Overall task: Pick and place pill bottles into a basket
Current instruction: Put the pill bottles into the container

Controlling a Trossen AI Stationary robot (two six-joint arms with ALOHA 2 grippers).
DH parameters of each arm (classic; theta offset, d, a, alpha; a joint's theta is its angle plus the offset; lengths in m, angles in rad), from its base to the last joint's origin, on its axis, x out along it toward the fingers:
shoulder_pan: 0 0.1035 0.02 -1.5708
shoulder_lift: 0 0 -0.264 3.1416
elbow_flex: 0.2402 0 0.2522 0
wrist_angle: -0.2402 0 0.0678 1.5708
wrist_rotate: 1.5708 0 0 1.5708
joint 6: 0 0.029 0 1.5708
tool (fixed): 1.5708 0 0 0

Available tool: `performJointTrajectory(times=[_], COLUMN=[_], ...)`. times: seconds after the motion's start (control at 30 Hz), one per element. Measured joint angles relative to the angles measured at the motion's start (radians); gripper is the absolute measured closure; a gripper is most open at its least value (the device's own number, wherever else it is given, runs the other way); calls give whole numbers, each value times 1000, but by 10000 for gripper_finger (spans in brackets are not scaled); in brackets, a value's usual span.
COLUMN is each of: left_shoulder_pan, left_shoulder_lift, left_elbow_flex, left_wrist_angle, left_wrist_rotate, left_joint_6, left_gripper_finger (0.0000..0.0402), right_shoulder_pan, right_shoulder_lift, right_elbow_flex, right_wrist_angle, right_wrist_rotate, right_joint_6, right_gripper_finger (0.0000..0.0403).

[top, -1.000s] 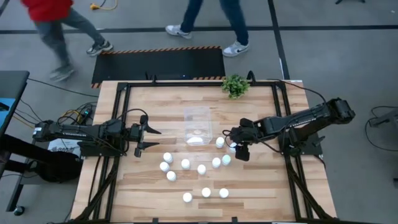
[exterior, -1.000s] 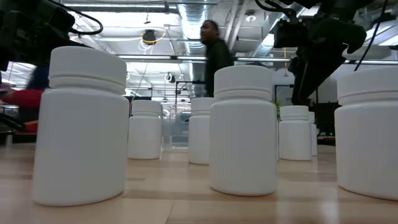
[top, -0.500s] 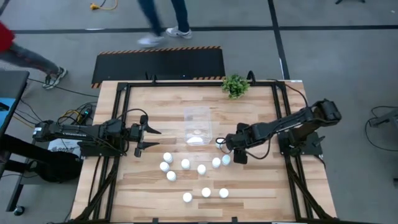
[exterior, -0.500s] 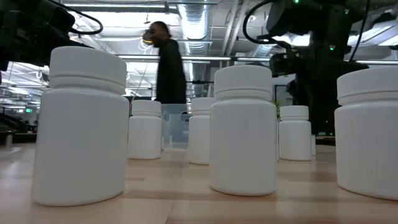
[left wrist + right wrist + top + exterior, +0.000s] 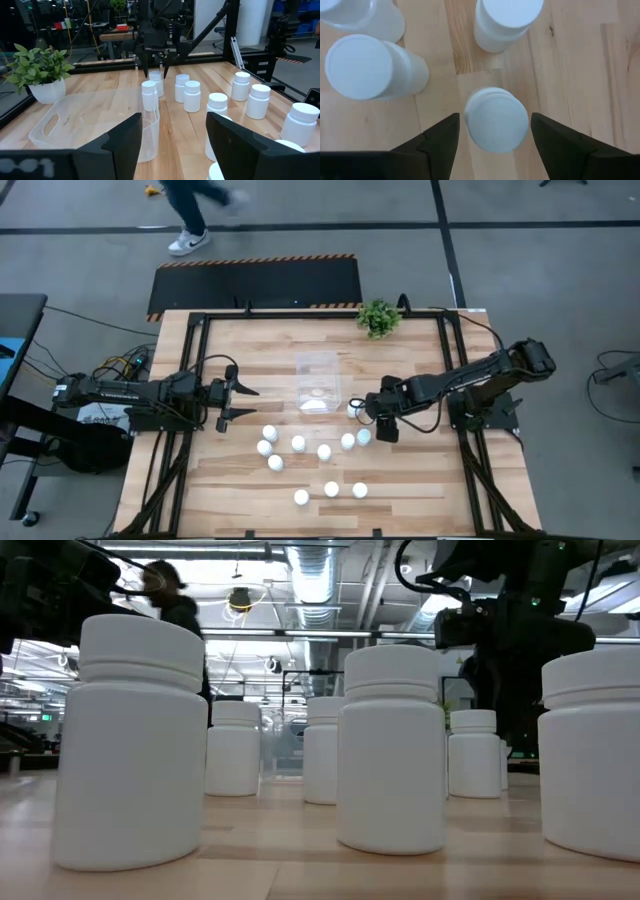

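Several white pill bottles (image 5: 324,451) stand upright on the wooden table, mostly on its near half. The clear basket (image 5: 318,370) stands at the table's middle with nothing inside it. My right gripper (image 5: 371,417) is open and points down. One finger stands on each side of an upright bottle (image 5: 496,119), apparently without touching it. That bottle is hidden under the gripper in the high view. My left gripper (image 5: 240,402) is open and empty, held level to the left of the basket.
A small green potted plant (image 5: 378,317) stands at the table's far edge. Other bottles (image 5: 370,67) (image 5: 507,20) stand close around my right gripper. A black frame (image 5: 200,320) runs round the table. A person (image 5: 195,210) walks on the floor beyond the far edge.
My right gripper has gone toward the table's left edge and down, and now stands over a bottle just right of the basket's near end. My left arm has kept still. People have walked past beyond the far edge.
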Motion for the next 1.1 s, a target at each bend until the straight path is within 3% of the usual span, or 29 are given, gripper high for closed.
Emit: performJointTrajectory(times=[0.47, 0.9, 1.1], left_shoulder_pan=[0, 0, 0], left_shoulder_lift=[0, 0, 0], left_elbow_flex=[0, 0, 0], left_wrist_angle=[0, -1, -1], left_wrist_rotate=[0, 0, 0], left_joint_6=[0, 0, 0], left_gripper_finger=[191, 191, 191], right_shoulder_pan=[0, 0, 0], right_shoulder_lift=[0, 0, 1], right_elbow_flex=[0, 1, 1], right_wrist_angle=[0, 0, -1], right_wrist_rotate=[5, 4, 4], right_joint_6=[0, 0, 0], right_gripper_finger=[167, 252, 229])
